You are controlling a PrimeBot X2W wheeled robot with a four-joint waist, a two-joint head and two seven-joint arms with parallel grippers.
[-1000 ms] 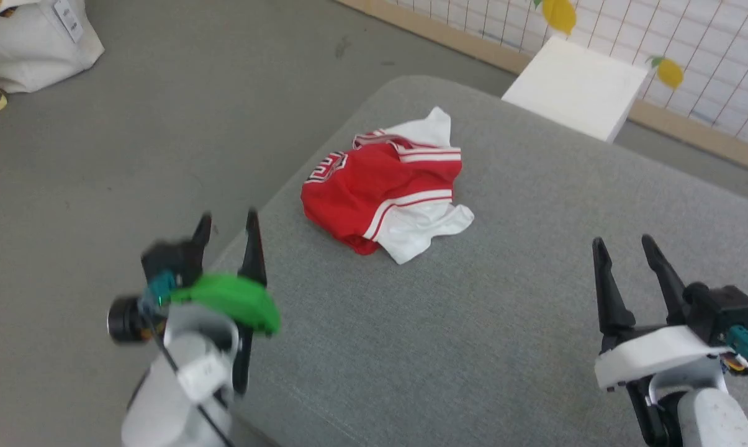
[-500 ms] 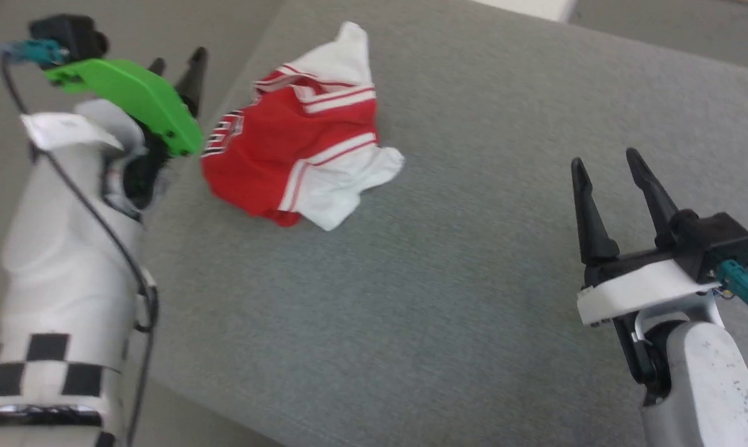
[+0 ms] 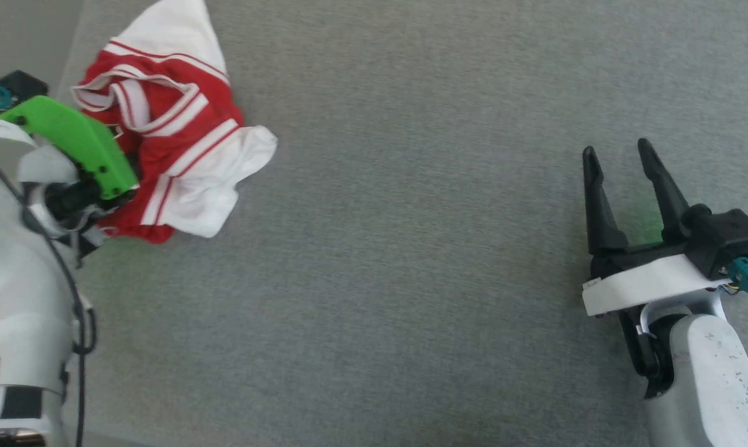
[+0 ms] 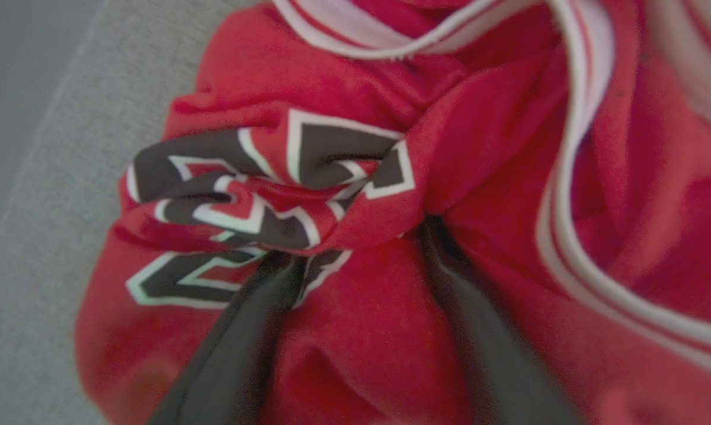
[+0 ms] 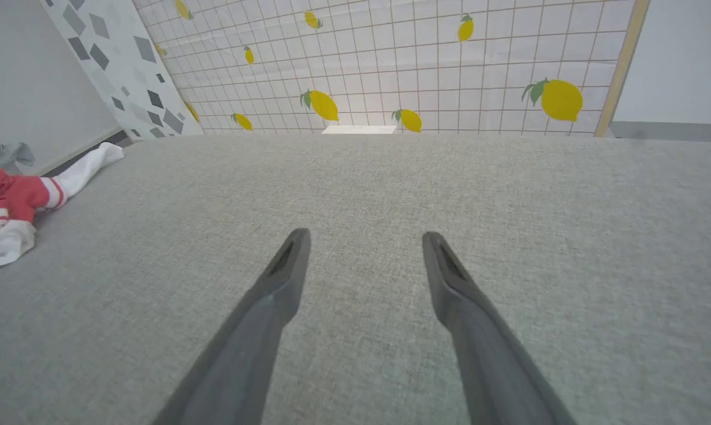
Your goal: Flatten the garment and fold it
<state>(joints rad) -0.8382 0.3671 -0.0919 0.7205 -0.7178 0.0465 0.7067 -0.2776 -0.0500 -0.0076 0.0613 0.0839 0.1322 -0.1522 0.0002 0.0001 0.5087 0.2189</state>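
Bright, even light left only faint shadows; up close the garment (image 4: 508, 147) was soft and blurred (the dark fingers (image 4: 243, 354) too).

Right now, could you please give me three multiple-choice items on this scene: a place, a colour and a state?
1. Where on the grey surface does the garment lie? A. left edge B. middle C. far right
2. Its lettering is: A. green B. black C. yellow
3. The right gripper is: A. shut on cloth B. shut, empty C. open
Answers: 1 A, floor shows just beside it; 2 B, black with white outlines; 3 C, its fingers stand apart over bare surface.
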